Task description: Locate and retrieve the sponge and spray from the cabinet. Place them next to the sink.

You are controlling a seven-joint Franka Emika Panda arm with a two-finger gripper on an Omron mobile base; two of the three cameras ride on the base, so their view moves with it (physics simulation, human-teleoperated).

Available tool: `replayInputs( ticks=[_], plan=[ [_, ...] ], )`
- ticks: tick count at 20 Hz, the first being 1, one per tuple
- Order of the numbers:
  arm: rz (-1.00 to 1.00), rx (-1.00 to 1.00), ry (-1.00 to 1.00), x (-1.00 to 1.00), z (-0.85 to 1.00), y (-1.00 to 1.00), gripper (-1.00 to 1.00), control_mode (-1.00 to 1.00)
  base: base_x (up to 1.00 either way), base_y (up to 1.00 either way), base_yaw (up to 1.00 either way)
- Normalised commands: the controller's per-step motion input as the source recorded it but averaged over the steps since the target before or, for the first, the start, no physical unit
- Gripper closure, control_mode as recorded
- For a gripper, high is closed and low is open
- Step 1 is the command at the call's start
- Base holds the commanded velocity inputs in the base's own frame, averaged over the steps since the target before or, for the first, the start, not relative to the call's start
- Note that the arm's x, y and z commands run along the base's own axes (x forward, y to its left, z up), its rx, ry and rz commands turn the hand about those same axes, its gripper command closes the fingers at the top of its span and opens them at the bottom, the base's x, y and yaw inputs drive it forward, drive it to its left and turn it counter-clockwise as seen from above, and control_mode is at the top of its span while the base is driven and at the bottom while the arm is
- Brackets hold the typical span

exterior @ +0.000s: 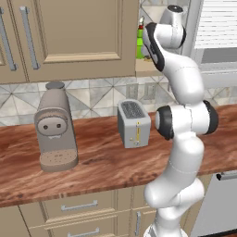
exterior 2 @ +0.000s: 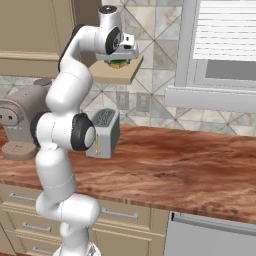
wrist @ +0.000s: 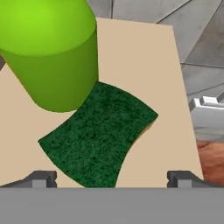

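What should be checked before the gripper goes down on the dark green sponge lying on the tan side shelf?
1. Gripper open: ok, fingertips stand wide apart.
2. Flat dark green sponge between the fingertips: ok, it lies centred above them in the hand view.
3. Sponge free of the bright green spray bottle: cannot tell, the bottle stands right at the sponge's far edge, possibly touching.
4. Sponge fully on the tan side shelf: ok.
5. Height above the sponge: cannot tell.
6. Wooden counter by the toaster for setting down: ok.

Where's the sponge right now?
In the hand view the sponge lies flat on the cabinet's tan side shelf, beside the green spray, under the open pincer.
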Motion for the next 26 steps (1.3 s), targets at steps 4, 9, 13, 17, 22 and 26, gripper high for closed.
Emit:
replayInputs(
  ticks=[4, 9, 13, 17, 22, 26],
  plan=[
    [0.02, 0.00, 0.03, 0.01, -0.10, 0.09, -1.00, -1.00, 0.00, 0.00, 0.00],
    [0.04, 0.00, 0.01, 0.06, -0.08, 0.12, -1.00, -1.00, 0.00, 0.00, 0.00],
    [0.07, 0.00, 0.02, 0.32, -0.07, 0.00, -1.00, -1.00, 0.00, 0.00, 0.00],
    [0.07, 0.00, 0.04, 0.37, -0.02, 0.00, -1.00, -1.00, 0.00, 0.00, 0.00],
    [0.02, -0.01, 0.08, 0.11, -0.13, 0.00, -1.00, -1.00, 0.00, 0.00, 0.00],
    [0.00, 0.00, 0.08, 0.01, -0.14, 0.00, 1.00, -1.00, 0.00, 0.00, 0.00]
  ],
)
